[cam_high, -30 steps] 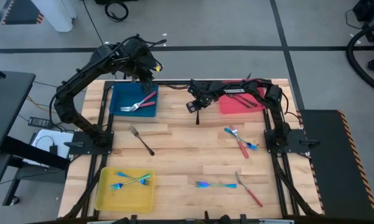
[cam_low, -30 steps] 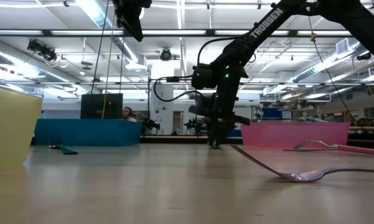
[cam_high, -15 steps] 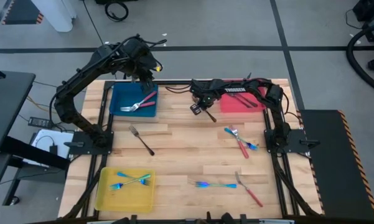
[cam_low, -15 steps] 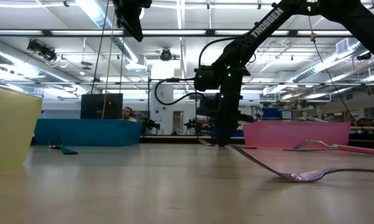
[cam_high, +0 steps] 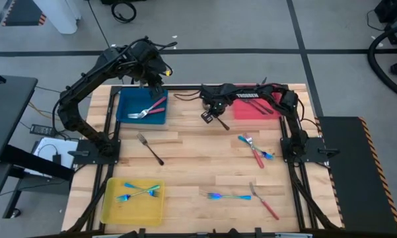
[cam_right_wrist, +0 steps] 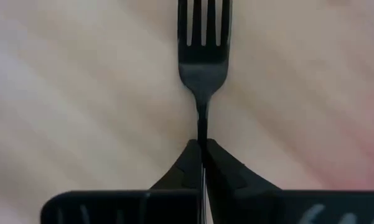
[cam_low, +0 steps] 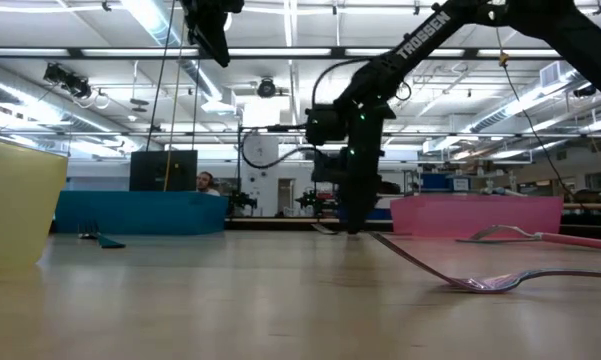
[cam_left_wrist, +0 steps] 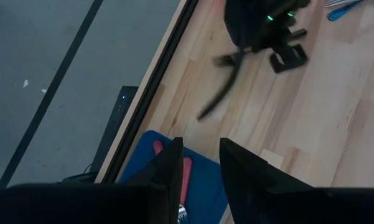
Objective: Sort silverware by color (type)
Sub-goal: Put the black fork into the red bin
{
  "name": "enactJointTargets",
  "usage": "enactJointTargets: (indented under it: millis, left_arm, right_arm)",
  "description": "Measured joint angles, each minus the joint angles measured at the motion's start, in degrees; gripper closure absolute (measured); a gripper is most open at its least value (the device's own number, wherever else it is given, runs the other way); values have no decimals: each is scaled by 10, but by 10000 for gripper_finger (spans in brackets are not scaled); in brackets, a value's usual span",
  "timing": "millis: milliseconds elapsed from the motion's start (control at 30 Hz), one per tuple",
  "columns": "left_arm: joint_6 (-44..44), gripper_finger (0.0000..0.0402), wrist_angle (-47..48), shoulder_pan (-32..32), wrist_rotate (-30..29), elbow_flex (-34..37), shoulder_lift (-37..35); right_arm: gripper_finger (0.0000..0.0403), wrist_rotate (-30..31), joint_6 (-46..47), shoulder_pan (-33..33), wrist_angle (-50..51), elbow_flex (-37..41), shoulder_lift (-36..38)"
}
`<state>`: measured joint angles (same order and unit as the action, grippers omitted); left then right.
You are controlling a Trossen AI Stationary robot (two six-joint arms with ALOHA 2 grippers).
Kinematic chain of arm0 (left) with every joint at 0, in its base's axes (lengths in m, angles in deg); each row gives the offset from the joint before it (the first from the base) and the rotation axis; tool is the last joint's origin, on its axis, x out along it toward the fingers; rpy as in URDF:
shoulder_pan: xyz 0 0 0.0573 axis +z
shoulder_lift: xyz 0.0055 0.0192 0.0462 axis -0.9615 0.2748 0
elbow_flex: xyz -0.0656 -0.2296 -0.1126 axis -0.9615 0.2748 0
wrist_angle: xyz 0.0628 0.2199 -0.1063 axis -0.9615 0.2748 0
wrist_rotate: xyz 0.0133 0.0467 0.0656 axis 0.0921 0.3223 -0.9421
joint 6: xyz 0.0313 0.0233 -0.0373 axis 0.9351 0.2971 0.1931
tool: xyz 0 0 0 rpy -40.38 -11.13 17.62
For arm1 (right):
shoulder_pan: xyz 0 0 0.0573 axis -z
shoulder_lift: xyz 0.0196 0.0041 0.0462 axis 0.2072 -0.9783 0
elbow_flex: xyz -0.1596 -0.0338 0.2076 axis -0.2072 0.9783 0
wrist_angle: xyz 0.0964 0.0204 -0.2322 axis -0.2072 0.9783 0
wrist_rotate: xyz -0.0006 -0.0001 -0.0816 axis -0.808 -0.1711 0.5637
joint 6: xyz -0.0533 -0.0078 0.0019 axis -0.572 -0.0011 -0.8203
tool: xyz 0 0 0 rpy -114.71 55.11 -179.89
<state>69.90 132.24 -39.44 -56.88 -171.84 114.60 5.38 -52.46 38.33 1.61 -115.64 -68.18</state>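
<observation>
My right gripper point(cam_high: 213, 116) stands low over the table's far middle, left of the red tray point(cam_high: 256, 109), and is shut on a dark grey fork point(cam_right_wrist: 203, 46). My left gripper point(cam_left_wrist: 198, 163) hangs open high above the blue tray point(cam_high: 129, 112). That tray holds two red-handled pieces point(cam_high: 148, 109). In the left wrist view my right gripper point(cam_left_wrist: 261, 28) and its fork point(cam_left_wrist: 221, 87) show farther off. Another dark fork point(cam_high: 150, 149) lies on the wood at the left. My right gripper pinches the dark fork's slim handle point(cam_right_wrist: 203, 134) between its two fingertips, a short way behind the tines. The fork runs on in line with the fingers, tines pointing away from them. In the high view it slants toward the near right point(cam_high: 222, 125). Whether the tines touch the table I cannot tell.
The yellow tray point(cam_high: 112, 211) at the near left holds blue-cyan pieces point(cam_high: 139, 193). Red and blue pieces lie crossed at the right point(cam_high: 255, 149). A blue piece point(cam_high: 228, 196) and a red one point(cam_high: 264, 202) lie near the front edge.
My right gripper has shifted a little toward the table's near edge. The dark fork, which pointed from the gripper toward the near edge, has swung round and now slants toward the near right.
</observation>
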Motion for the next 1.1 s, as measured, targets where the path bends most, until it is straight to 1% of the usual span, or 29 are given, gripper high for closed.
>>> enactJointTargets:
  millis: [167,300,400,500,600,733,867,1000,1100]
  left_arm:
    - [0,297,3,0,0,0,0]
    - [0,297,6,0,0,0,0]
    - [12,297,6,0,0,0,0]
    - [22,297,6,0,0,0,0]
    - [23,297,6,0,0,0,0]
    - [23,297,9,0,0,0,0]
    - [23,297,27,0,0,0,0]
    - [23,297,35,-1,0,0,0]
    - [15,297,35,-1,0,0,0]
  right_arm:
    - [394,2,-54,-23,73,-67,2]
    - [395,33,-103,-32,141,-126,5]
    - [395,79,-131,-34,193,-163,17]
    - [395,122,-139,-21,216,-178,43]
    - [395,137,-151,-1,230,-179,84]
    - [395,138,-153,29,240,-156,150]
    - [395,138,-176,63,237,-108,216]
    - [395,136,-205,91,215,-37,269]
    - [395,119,-225,118,185,33,304]
